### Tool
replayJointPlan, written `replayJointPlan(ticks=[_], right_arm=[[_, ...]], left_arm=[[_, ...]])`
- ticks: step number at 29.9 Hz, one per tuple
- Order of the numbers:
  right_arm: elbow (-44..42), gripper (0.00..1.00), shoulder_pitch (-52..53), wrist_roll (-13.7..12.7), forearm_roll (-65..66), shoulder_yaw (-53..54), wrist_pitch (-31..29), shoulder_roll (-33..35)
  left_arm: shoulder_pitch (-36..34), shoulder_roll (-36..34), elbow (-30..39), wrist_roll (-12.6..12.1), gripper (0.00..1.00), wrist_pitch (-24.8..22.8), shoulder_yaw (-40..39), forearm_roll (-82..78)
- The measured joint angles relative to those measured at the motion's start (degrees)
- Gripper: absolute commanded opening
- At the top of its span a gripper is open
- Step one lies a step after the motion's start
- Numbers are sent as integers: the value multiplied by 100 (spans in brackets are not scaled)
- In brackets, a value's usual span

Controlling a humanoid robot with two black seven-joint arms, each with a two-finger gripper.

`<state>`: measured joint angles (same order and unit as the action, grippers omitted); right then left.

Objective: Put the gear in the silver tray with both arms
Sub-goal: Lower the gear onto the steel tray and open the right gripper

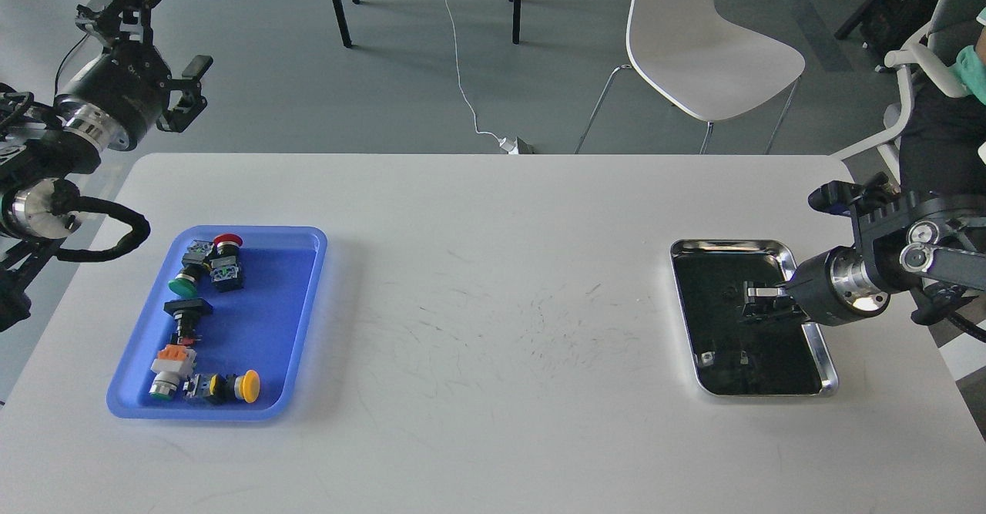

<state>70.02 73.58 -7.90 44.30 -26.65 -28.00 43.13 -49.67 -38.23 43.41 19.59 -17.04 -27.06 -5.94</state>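
White table [493,283] fills the lower frame and carries everything: at lower left a blue tray [296,321] stocked with push-button switches [202,321], the parts apparently waiting to be moved, and at right the silver tray [813,256], their destination. Over that steel tray the right gripper [759,302] hangs low above the dark floor, seemingly closed, but against the mirror-black surface I cannot tell whether its fingers pinch anything. At upper left the left gripper [166,55] hovers off the table with fingers spread and empty, probably clear of the pickup tray until needed.
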Motion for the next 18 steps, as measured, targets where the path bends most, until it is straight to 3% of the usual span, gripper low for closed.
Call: replayJointPlan(ticks=[3, 5, 11, 18], right_arm=[[-74, 42, -142, -1, 74, 2, -1, -76], [-106, 97, -161, -1, 80, 24, 0, -117], [-114, 98, -163, -9, -6, 250, -1, -125], [-80, 98, -103, -6, -812, 1390, -1, -72]], left_arm=[[0, 0, 0, 0, 96, 0, 5, -1], [0, 0, 1, 0, 96, 0, 12, -3], [0, 2, 1, 0, 96, 0, 17, -4], [0, 9, -4, -9, 96, 7, 23, -4]])
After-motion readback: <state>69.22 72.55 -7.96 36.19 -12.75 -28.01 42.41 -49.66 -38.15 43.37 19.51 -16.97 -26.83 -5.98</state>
